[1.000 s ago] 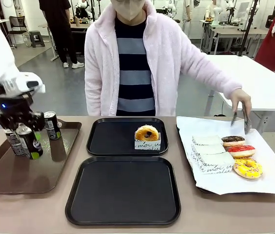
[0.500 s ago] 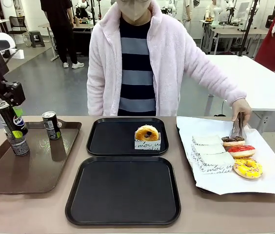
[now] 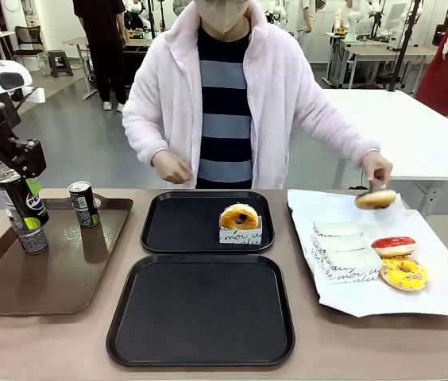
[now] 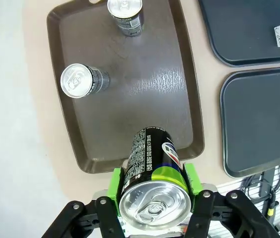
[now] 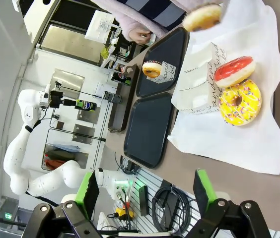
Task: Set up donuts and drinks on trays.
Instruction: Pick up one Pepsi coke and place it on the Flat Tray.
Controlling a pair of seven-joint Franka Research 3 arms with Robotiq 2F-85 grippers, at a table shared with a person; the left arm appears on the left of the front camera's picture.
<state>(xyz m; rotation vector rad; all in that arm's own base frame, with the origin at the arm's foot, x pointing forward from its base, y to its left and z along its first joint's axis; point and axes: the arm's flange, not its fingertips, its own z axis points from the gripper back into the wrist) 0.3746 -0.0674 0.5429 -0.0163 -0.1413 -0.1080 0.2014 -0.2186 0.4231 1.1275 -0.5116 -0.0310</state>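
Two cans stand on a brown tray; the left gripper clamps a third can above it. The right gripper gapes wide, empty. A person's hand holds a donut aloft.

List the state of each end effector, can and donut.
Left end effector: shut on slim dark soda can, aloft.
Right end effector: open.
Two other cans: upright on brown plastic tray.
Orange ring donut: sleeved, on far black plastic tray.
Brown ring donut: held up at person's hand.
Red donut, yellow sprinkled donut: lying on white paper.
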